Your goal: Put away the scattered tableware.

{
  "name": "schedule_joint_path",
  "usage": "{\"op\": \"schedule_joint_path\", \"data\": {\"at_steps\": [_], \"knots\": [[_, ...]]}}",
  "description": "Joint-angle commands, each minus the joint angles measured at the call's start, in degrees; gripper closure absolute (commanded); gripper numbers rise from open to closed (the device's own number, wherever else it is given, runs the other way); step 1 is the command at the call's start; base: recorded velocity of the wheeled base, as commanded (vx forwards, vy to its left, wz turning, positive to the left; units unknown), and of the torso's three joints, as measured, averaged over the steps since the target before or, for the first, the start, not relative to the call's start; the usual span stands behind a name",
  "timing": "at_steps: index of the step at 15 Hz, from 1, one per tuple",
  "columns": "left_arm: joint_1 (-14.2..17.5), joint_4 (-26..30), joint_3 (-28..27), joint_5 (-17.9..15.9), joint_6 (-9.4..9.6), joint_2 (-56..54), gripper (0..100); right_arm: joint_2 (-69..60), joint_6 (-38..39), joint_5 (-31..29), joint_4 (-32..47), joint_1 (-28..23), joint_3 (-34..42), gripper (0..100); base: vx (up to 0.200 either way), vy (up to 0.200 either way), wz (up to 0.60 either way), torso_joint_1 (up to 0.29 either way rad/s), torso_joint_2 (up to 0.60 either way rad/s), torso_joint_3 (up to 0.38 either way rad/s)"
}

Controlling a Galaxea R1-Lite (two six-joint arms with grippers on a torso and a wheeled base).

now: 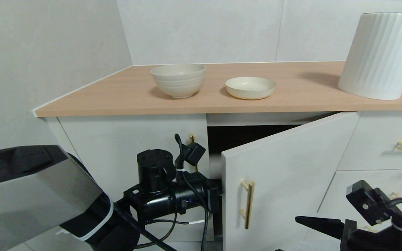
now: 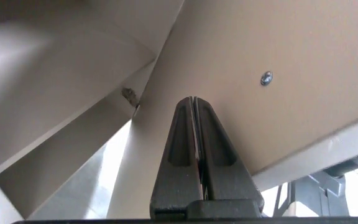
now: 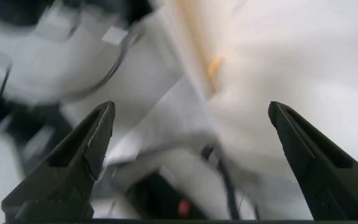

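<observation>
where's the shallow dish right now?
Head view, centre: the shallow dish sits on the countertop, just right of the bowl and apart from it, above the open cabinet door.

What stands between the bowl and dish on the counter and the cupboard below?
The cupboard door, only partly open, hangs across part of the opening; the shut left gripper is by its inner side. Nothing else visible blocks the bowl or dish.

The wood-topped bench (image 1: 291, 96) runs into the wall corner and carries a deep cream bowl (image 1: 178, 80) toward its left, a shallow cream dish (image 1: 250, 87) just beside it, and a tall ribbed white container (image 1: 382, 55) well apart at the right.
</observation>
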Motion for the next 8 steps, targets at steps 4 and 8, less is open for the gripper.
{"op": "schedule_joint_path", "data": {"at_steps": [4,8], "knots": [[-1.36,3.96,-3.18,0.06,-0.39,-0.18,100,-5.48,-0.03,0.45,1.03,1.76,0.60,0,-0.100,0.000,0.00,0.001,0.00,0.002],[-2.06,5.54,-4.50,0.06,-0.39,0.00,100,-5.92,-0.03,0.45,1.12,1.76,0.69,0,-0.200,0.000,0.00,0.001,0.00,0.001]]}}
